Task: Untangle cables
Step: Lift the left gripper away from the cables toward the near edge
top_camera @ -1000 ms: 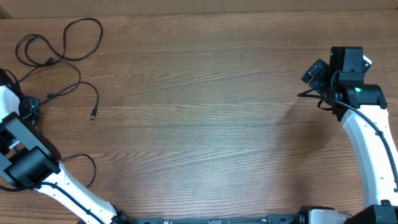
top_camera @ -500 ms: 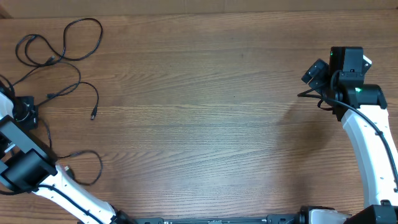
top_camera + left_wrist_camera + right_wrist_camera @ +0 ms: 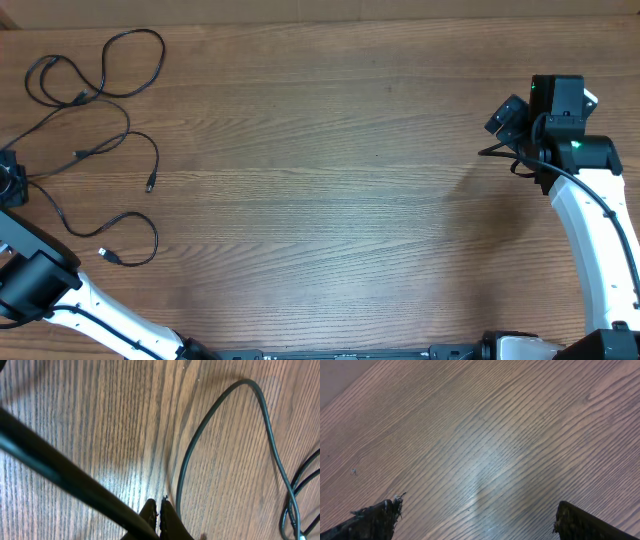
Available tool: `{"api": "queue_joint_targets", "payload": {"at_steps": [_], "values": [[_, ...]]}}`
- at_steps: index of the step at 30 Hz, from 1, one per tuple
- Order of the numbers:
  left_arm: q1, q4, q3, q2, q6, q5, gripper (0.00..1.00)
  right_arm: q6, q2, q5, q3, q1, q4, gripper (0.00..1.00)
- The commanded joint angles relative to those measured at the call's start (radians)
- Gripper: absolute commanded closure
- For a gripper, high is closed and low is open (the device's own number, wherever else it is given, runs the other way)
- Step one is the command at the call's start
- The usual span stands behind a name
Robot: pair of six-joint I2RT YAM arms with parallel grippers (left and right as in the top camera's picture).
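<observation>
Looking down on a table (image 3: 330,200) of brown wood grain, matte, with a soft sheen under both wrist cameras. Beyond the table's far edge, only a thin pale strip (image 3: 300,6) of the room, too little to read.

Spread over the table's far left corner: the cables (image 3: 80,97), thin black cords in loose loops and curves, crossing one another in a couple of places, with small plugs (image 3: 150,187) at the free ends. Reaching from near the far edge down past the middle of the table's left side, with one plug end curled toward the near edge.

At the table's left edge: the left gripper (image 3: 12,180), pinched fully together on a strand of the cables. Seen from the wrist, with the cord arcing across the wood and meeting the closed jaws. Across that same view, a thick black blurred line (image 3: 60,469) — too soft to identify.

Over the table's right end, well apart from the cords: the right gripper (image 3: 479,505), spread wide, gripping nothing — only bare wood grain between its jaws.
</observation>
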Motion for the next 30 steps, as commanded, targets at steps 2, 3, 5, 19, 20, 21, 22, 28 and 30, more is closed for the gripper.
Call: {"api": "queue_joint_targets", "payload": {"at_steps": [2, 3, 5, 19, 20, 21, 22, 28, 30], "values": [[-0.008, 0.001, 0.023, -0.005, 0.048, 0.003, 0.93, -0.004, -0.016, 0.014, 0.005, -0.006, 0.005, 0.0], [-0.009, 0.002, 0.023, -0.005, 0.069, 0.0, 0.89, -0.004, -0.016, 0.014, 0.005, -0.006, 0.005, 0.0], [-0.008, 0.001, 0.023, -0.005, 0.114, -0.005, 0.45, -0.004, -0.016, 0.014, 0.005, -0.006, 0.005, 0.0], [-0.008, -0.241, 0.093, -0.18, 0.18, 0.043, 0.0, -0.004, -0.016, 0.014, 0.005, -0.006, 0.005, 0.0], [-0.008, -0.268, 0.093, -0.197, 0.18, 0.044, 0.0, -0.004, -0.016, 0.014, 0.005, -0.006, 0.005, 0.0], [-0.008, -0.322, 0.093, -0.233, 0.18, 0.048, 0.0, -0.004, -0.016, 0.014, 0.005, -0.006, 0.005, 0.0], [-0.008, -0.348, 0.093, -0.256, 0.18, 0.057, 0.0, -0.004, -0.016, 0.014, 0.005, -0.006, 0.005, 0.0], [-0.014, -0.503, 0.092, -0.441, 0.335, 0.192, 0.0, -0.004, -0.016, 0.014, 0.005, -0.006, 0.005, 0.0], [-0.025, -0.611, 0.092, -0.513, 0.337, 0.231, 0.0, -0.004, -0.016, 0.014, 0.005, -0.006, 0.005, 0.0]]}}
